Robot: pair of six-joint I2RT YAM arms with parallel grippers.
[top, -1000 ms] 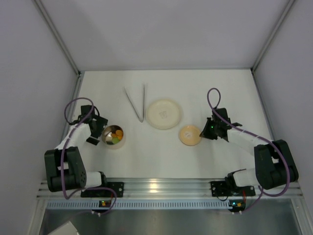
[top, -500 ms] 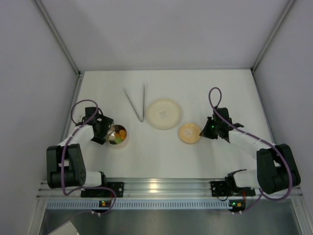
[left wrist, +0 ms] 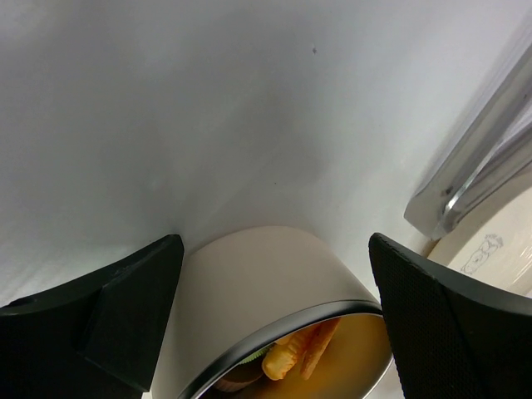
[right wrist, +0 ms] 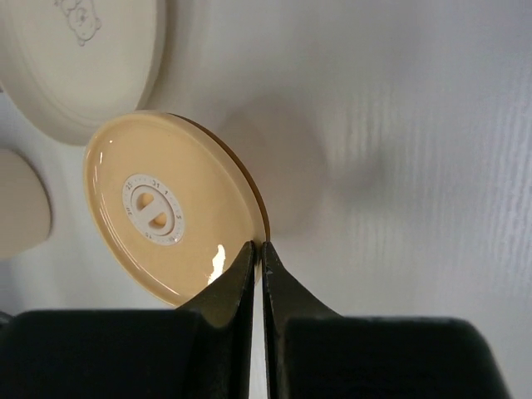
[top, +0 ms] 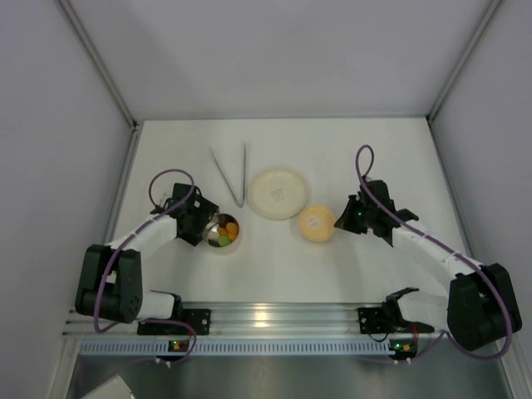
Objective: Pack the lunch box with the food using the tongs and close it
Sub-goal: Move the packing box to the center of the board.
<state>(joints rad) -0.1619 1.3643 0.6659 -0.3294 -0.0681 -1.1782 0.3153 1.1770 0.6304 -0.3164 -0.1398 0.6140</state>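
The lunch box (top: 223, 233), a small steel pot, stands left of centre with the food (top: 224, 230) inside it; orange pieces (left wrist: 303, 357) show under its rim. My left gripper (top: 213, 229) straddles the pot, and both fingers are wide open. My right gripper (top: 342, 220) is shut on the edge of the tan lid (right wrist: 166, 208), which hangs tilted just right of the cream plate (top: 279, 193). The tongs (top: 226, 178) lie on the table behind the pot, free of both grippers.
The plate's rim (right wrist: 91, 58) lies close behind the lid. The tongs' joined end (left wrist: 474, 166) and the plate's edge (left wrist: 499, 249) sit just right of the pot. Grey walls enclose the table on three sides.
My left gripper has moved to the right with the lunch box between its fingers. My right gripper has carried the lid leftward, closer to the plate.
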